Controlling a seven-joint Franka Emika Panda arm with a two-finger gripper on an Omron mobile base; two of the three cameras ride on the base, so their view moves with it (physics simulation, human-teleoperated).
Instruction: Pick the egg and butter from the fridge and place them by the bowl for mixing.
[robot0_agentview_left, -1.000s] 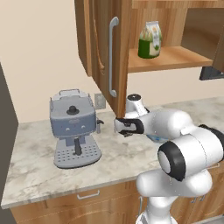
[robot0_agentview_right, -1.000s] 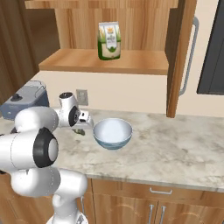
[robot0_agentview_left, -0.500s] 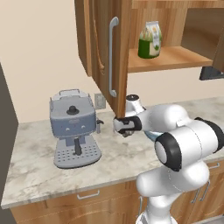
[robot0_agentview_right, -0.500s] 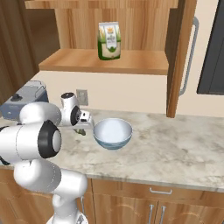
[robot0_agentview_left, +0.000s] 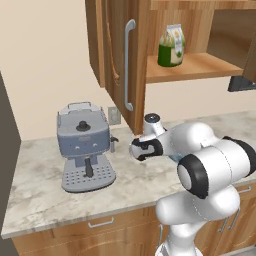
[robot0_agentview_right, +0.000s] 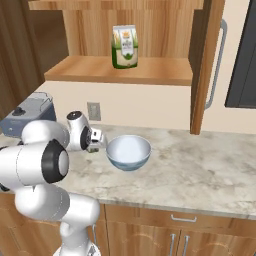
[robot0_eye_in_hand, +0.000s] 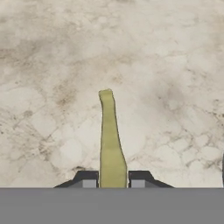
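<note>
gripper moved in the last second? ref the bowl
No. In the right base view the gripper sits just left of the bowl, as before, shut on the butter over the counter. The arm's elbow shifted, though.

The arm is glossy white, built of fat rounded segments that swell at each joint like smooth shells. Broad dark, nearly black rings mark the joints where one segment meets the next. A short white cylinder with a dark round cap stands up from the wrist. The tool (robot0_eye_in_hand: 113, 183) has a white body, and its two small finger tips (robot0_eye_in_hand: 87, 180) are dark with pale grey square pads.
</note>
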